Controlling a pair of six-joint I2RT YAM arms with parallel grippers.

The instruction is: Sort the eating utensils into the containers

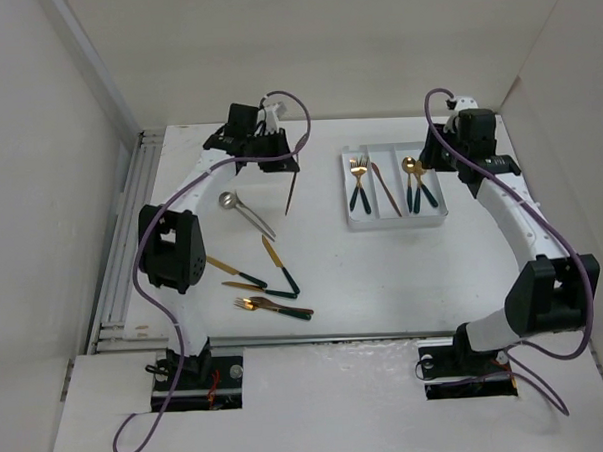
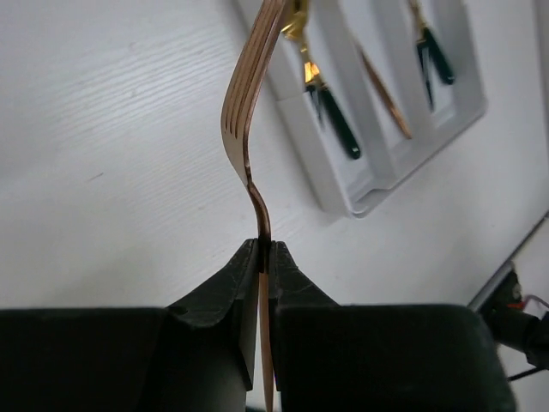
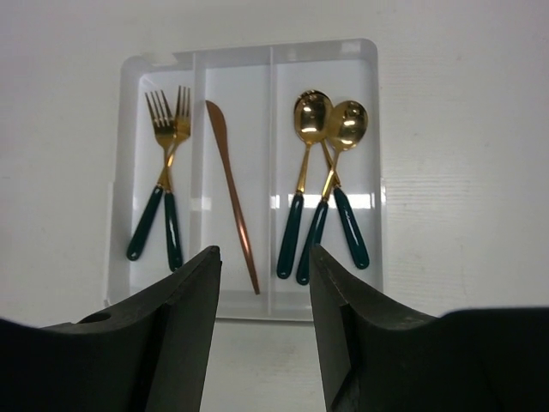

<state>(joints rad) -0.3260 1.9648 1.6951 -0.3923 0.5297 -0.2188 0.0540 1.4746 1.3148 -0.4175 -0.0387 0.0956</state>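
Left to right. The left arm (image 1: 204, 178) is arched from its base at the near edge up and over towards the far left of the worktop (image 1: 384, 272), with the wrist turned rightwards. The left pincer (image 2: 264, 249) is pressed together on the handle of an all-copper fork (image 2: 243, 86). The fork is gripped edge-on, with its tines at the free end, away from the pincer. In the overhead view its long axis is seen to run from the pincer towards the near edge, slanted slightly left.

On the worktop in front of the left arm a silver spoon (image 1: 243, 211) is laid diagonally, bowl to the far left. Several dark-handled pieces (image 1: 280, 308) are scattered nearer the base.

To the right, a white tray (image 3: 377, 129) of three compartments is shown. Two forks (image 3: 167, 129) are held in the left compartment, one copper knife (image 3: 227, 172) in the middle and spoons (image 3: 330, 129) in the right. All are laid lengthwise, heads to the far side.

The right arm (image 1: 511, 212) is curved up from its base, the right pincer (image 3: 263, 253) being held over the tray, spread and gripping nothing.
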